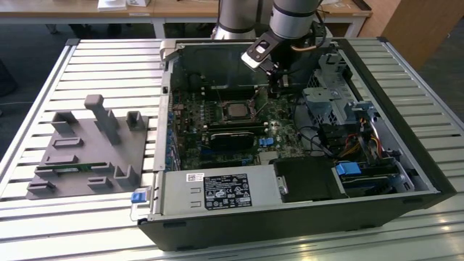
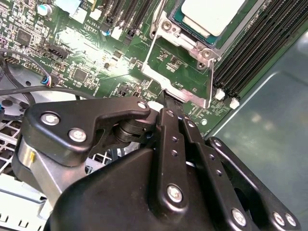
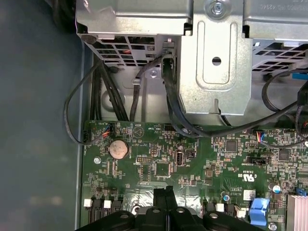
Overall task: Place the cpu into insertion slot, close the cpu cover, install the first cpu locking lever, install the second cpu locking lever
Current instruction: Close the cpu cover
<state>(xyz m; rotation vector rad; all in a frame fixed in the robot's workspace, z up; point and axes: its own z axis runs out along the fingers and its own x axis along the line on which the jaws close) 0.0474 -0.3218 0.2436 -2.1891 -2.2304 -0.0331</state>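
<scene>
The cpu lies in its socket on the green motherboard, its silver-grey top uncovered beside the cpu cover, which stands open. My gripper hangs just to the exterior view's right of the socket. In the second wrist view the black fingers are pressed together, with the gripper tip touching the tongue of the cover plate. A thin metal lever rod runs along the socket's side. The first wrist view shows the gripper shut low over the board.
The open computer case lies on a slatted table. Around the socket are a power supply box, drive cages, cables and memory slots. A grey fixture sits at the exterior view's left.
</scene>
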